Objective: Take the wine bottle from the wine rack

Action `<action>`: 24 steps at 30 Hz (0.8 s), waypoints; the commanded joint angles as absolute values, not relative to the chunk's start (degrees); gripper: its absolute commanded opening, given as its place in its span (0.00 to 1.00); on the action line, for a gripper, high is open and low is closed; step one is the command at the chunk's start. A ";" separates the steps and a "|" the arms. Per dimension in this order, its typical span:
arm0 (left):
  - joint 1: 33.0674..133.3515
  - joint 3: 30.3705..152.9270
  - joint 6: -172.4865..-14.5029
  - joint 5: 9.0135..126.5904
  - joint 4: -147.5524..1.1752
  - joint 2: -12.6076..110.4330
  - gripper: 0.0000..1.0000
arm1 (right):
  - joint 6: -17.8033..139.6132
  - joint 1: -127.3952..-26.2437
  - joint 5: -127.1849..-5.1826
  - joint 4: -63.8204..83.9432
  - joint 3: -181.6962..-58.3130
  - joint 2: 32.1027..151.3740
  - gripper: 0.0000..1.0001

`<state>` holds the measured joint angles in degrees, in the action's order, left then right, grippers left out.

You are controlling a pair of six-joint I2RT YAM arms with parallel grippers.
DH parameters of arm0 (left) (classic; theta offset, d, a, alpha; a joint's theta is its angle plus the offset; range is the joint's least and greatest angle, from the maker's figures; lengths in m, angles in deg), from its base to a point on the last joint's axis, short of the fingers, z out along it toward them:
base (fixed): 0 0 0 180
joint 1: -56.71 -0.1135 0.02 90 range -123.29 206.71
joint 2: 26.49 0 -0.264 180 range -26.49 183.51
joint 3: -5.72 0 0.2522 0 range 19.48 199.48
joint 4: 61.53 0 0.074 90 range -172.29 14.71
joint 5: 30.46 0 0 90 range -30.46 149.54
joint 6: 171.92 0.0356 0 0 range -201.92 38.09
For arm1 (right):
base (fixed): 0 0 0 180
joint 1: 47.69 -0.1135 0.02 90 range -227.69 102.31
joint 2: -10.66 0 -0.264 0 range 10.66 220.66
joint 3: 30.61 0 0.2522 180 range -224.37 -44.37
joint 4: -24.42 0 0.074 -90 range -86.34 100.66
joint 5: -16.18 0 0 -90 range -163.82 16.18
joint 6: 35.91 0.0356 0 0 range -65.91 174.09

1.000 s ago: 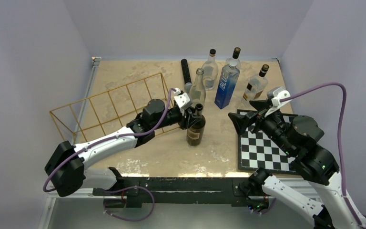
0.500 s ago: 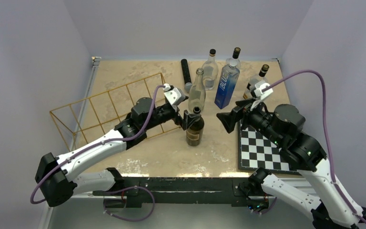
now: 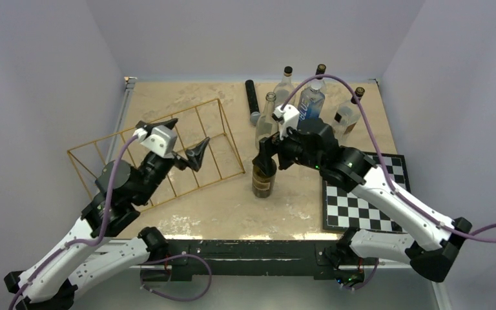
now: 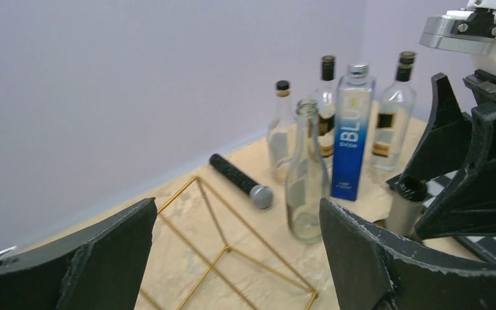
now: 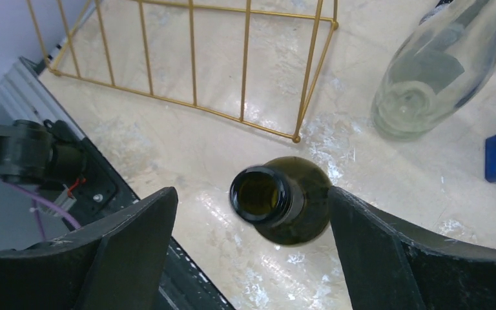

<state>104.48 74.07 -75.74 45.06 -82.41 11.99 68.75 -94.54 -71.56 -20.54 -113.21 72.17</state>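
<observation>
Jaws, left arm (image 3: 123,184): released and empty, spread wide above the wine rack (image 3: 233,139), having let go of the wine bottle (image 3: 264,179) within the last second and drawn back up and to the left. Jaws, right arm (image 3: 361,177): parted, straddling the bottle's neck without visible contact, the arm having swung over from the chessboard (image 3: 355,206). Bottle: upright on the counter (image 3: 200,200), just beside the rack's near-right corner and outside its bays, so removal looks done, the right arm apparently taking over.
</observation>
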 commanded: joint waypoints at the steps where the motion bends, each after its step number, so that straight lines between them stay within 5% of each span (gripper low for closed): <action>1: 104.52 69.04 -71.63 36.24 -89.94 5.55 0.99 | 69.03 -95.62 -75.23 -17.77 -117.08 76.65 0.87; 4: 104.52 65.68 -70.44 33.35 -92.39 1.11 0.99 | 68.51 -95.79 -76.54 -18.69 -117.67 79.83 0.75; 8: 104.52 63.09 -68.54 29.88 -94.09 -1.90 0.99 | 67.45 -95.71 -82.50 -19.36 -117.56 79.95 0.36; 11: 104.53 61.75 -68.36 29.28 -93.15 -2.64 0.99 | 62.78 -94.29 -89.40 -19.73 -118.11 79.25 0.24; 18: 104.56 62.35 -68.29 31.21 -94.84 -0.22 0.99 | 59.54 -83.20 -88.18 -19.79 -118.78 78.60 0.20; 24: 104.52 62.03 -68.45 32.90 -94.36 -0.05 0.99 | 60.58 -80.96 -88.22 -18.29 -118.63 81.10 0.29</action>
